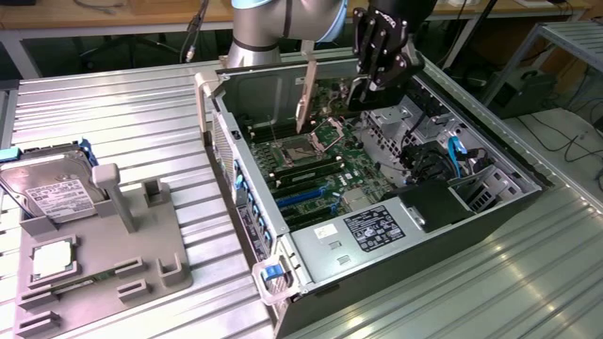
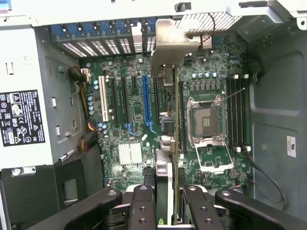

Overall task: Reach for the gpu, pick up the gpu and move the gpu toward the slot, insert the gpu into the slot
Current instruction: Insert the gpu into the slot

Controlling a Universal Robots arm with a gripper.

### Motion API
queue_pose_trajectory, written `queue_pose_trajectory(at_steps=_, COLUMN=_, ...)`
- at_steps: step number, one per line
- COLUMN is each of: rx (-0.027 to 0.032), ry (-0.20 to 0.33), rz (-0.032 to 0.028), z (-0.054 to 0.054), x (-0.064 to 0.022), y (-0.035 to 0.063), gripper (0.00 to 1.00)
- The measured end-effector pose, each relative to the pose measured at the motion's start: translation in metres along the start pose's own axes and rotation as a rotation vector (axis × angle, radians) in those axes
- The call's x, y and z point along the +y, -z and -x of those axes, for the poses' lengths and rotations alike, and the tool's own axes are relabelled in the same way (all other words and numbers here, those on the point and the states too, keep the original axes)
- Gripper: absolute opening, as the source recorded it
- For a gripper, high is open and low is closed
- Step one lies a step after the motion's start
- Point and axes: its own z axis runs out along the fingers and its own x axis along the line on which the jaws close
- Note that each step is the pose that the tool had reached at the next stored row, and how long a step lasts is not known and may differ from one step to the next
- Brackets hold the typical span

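My gripper [image 1: 382, 60] hangs over the open computer case [image 1: 236, 162], shut on the gpu [image 1: 304, 92], which stands on edge with its silver end bracket pointing down into the case. From the wrist, the gpu [image 2: 176, 139] appears as a thin edge running from between my fingers [image 2: 144, 206] to the bracket [image 2: 168, 43] near the case's rear panel. The long blue slot [image 2: 146, 98] lies on the green motherboard [image 2: 129, 153], a little to one side of the card's edge. In the exterior view the slot [image 1: 303, 193] sits below and nearer than the card.
A silver processor socket [image 2: 206, 117] and black memory slots [image 2: 237, 110] lie on the card's other side. A white connector [image 2: 103, 98] and a power supply [image 1: 363, 226] share the case. On the exterior view's left, a grey fixture [image 1: 141, 247] holds a hard drive [image 1: 56, 191] and a processor chip [image 1: 52, 258].
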Motion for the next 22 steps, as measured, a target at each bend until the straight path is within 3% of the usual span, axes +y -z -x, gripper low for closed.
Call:
queue_pose_trajectory(at_steps=7, rx=-0.0001, ry=0.003, rz=0.0001, z=0.000, x=0.0002, y=-0.0093, gripper=0.27)
queue_pose_trajectory(at_steps=12, rx=-0.0010, ry=0.051, rz=0.0015, z=-0.001, x=0.0004, y=-0.0149, gripper=0.27)
queue_pose_trajectory(at_steps=22, rx=0.0002, ry=0.052, rz=0.0057, z=-0.001, x=0.0014, y=-0.0223, gripper=0.27)
